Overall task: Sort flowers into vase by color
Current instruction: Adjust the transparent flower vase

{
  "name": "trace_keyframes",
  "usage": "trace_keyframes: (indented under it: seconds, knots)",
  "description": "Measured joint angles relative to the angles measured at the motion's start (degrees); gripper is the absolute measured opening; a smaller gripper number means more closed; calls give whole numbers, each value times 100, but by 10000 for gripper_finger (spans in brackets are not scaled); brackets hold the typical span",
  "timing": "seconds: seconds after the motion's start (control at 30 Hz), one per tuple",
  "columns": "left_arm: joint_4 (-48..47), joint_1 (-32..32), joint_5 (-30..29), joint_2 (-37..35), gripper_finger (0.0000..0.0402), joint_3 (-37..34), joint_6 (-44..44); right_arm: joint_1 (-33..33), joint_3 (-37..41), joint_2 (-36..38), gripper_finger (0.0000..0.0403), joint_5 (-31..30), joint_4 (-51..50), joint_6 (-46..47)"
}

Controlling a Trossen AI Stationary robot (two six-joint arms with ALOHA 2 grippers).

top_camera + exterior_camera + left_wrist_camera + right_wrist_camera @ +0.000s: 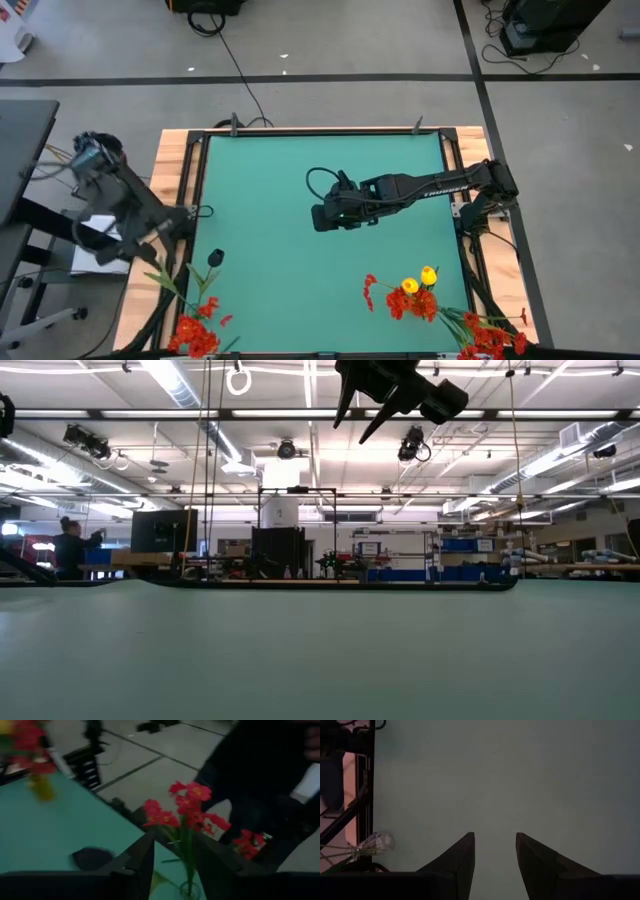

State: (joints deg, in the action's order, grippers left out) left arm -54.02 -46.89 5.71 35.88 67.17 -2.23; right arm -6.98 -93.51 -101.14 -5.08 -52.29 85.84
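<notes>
Two flower clusters show from above: red blooms [197, 330] at the green surface's [290, 190] near left corner, red with two yellow heads [418, 282] near right. Low view: right pincer [352, 418] hangs high, fingers apart, empty. Left wrist: left pincer [172, 855] short of the red flowers [189, 865], fingers partly apart; empty. Right wrist: bare surface between parted fingers [460, 857].

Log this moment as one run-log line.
left gripper: jaws part open, empty, short of red flowers, near-left table edge | right gripper: jaws open, empty, above mid-table | yellow flowers: near-right
</notes>
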Motion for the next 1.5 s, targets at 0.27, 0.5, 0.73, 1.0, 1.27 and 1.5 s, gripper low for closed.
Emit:
trace_keyframes:
  seconds: [0.27,0.5,0.73,1.0,1.27,1.5]
  knots:
    - [-609,0,-850,23,112,871,-924,0,0,0,151,-89,-4,-652]
    - [-1024,0,-1260,557,98,1555,-1534,-31,0,0,151,-232,186,-1871]
    - [-2385,0,-1277,1789,86,2670,-2394,-200,0,0,151,-498,802,-3301]
    - [-3426,0,-1279,2627,73,3936,-4338,-505,-2,-2,151,-834,2994,-5764]
    - [-3596,0,-1299,2787,50,4394,-6747,-643,-11,-295,151,-292,4311,-7732]
    - [-3603,0,-1051,2791,26,4394,-7072,-694,-2,-1337,151,388,5737,-7963]
